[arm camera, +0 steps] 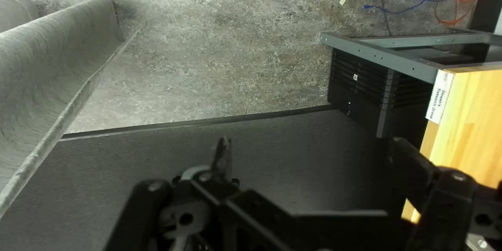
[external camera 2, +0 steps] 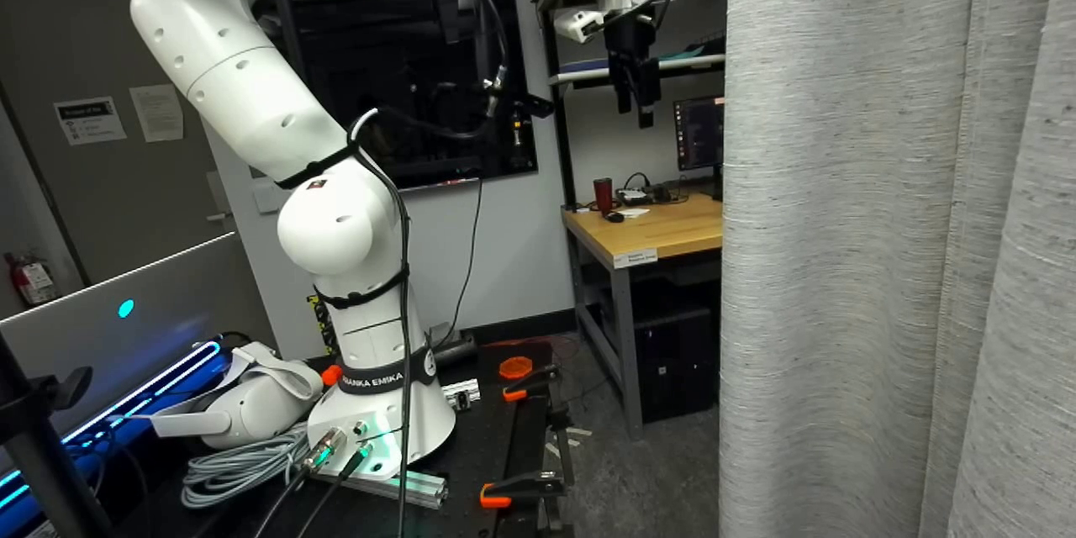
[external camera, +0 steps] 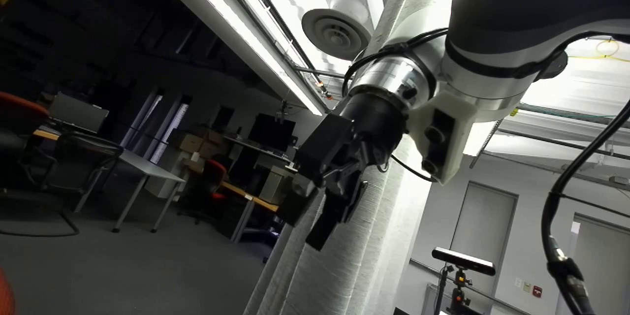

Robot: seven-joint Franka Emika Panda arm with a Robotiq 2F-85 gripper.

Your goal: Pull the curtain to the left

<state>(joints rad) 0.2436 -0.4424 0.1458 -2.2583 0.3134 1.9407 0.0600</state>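
Curtain (external camera 2: 841,235) hung in tall folds to the right of the gripper (external camera 2: 635,113) in an exterior view. In the wrist view it ran along the left side, clear of the fingers (arm camera: 222,159), which stood wide apart. In an exterior view, the curtain (external camera: 354,256) passed behind the gripper.

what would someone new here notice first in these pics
The tall grey-white curtain, which fills the right side of an exterior view, likely draws the eye first. The white robot arm comes next, rising at the left of that picture. In the wrist view, the black tool stands open across the lower part, holding nothing.
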